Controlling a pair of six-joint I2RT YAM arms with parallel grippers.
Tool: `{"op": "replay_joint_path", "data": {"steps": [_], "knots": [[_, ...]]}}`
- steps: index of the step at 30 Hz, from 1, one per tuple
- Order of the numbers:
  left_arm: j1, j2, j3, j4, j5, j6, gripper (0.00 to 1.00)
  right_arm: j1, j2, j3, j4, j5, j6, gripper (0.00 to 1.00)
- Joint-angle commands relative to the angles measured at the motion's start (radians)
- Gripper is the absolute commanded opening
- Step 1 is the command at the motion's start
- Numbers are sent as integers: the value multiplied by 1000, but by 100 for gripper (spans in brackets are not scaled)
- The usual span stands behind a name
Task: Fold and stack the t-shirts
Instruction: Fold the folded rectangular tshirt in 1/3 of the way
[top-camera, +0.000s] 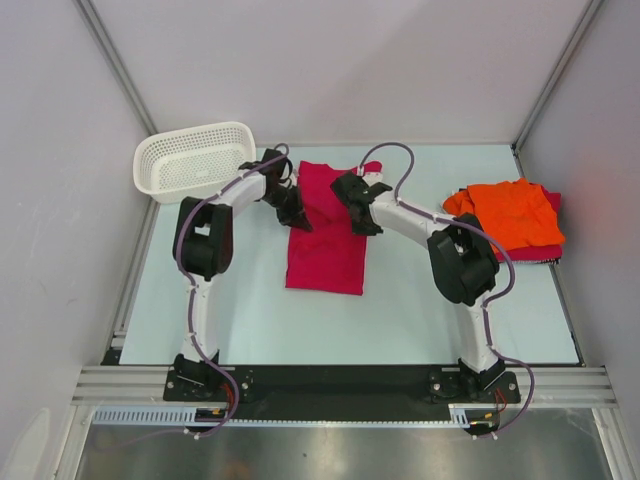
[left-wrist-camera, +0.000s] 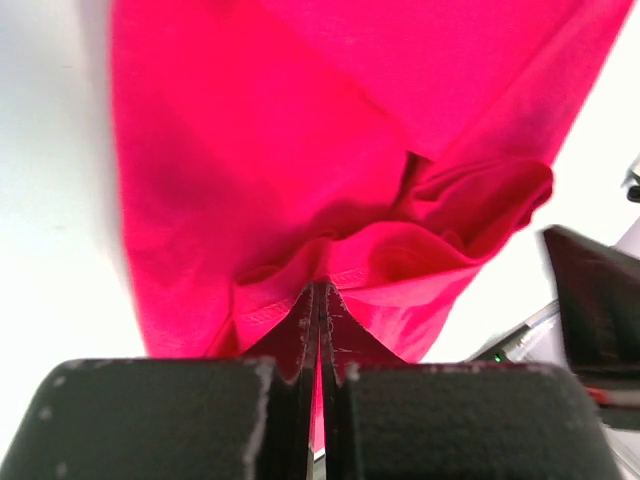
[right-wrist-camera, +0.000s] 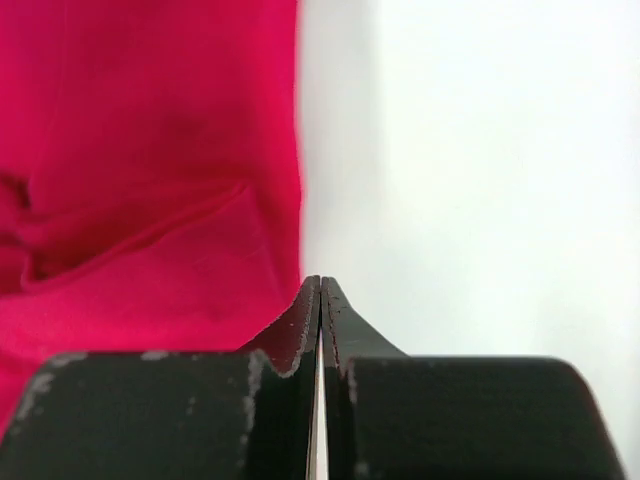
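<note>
Crimson t-shirt (top-camera: 325, 255) held at mid-table, fold judged to be under way.
Shirt is laid lengthwise as a narrow band on the table (top-camera: 250, 310) between the two arms, and its far part is rumpled. Left gripper (top-camera: 297, 214) is closed on a bunched hem at the shirt's left edge; cloth is seen caught between the fingers in the left wrist view. Right gripper (top-camera: 362, 222) is closed at the shirt's right edge, but whether cloth is nipped cannot be told. Orange t-shirt (top-camera: 508, 210) is piled on another crimson t-shirt (top-camera: 548, 252) at the right side, well apart. Basket (top-camera: 190, 160) is set at far left. Cloth is judged light, limp and easily dragged or creased. Hold is best taken at hems or corners, both sides matched, so that layers are not pulled apart.
</note>
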Motion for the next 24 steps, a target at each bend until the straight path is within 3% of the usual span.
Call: {"op": "replay_joint_path", "data": {"steps": [1,5,8,10,11,12,13,14,16,17,19,24], "knots": [[16,-47,18,-28,-72,11,0,16,10,71,-76,288,21,0],[42,-149,-25,-7,-73,28,0,40,-57,48,-105,357,68,0],[80,-287,-63,15,-49,55,1,42,-193,-30,-78,330,91,0],[122,-363,-94,22,-43,61,14,30,-271,-128,-52,235,102,2],[135,-427,-134,35,-37,65,25,10,-367,-168,-3,194,100,5],[163,-459,-155,36,-35,72,42,-2,-412,-220,25,92,102,7],[175,-484,-181,36,-24,78,52,-18,-465,-271,62,22,100,16],[186,-519,-238,33,-11,90,66,-57,-549,-384,153,-145,102,22],[203,-550,-306,27,-3,104,80,-96,-624,-489,280,-291,146,36],[203,-561,-376,24,-1,115,86,-122,-647,-577,304,-410,171,38],[205,-587,-457,54,15,114,90,-127,-680,-635,339,-489,197,43],[202,-618,-691,142,86,84,91,-110,-637,-718,366,-624,243,44]]}}
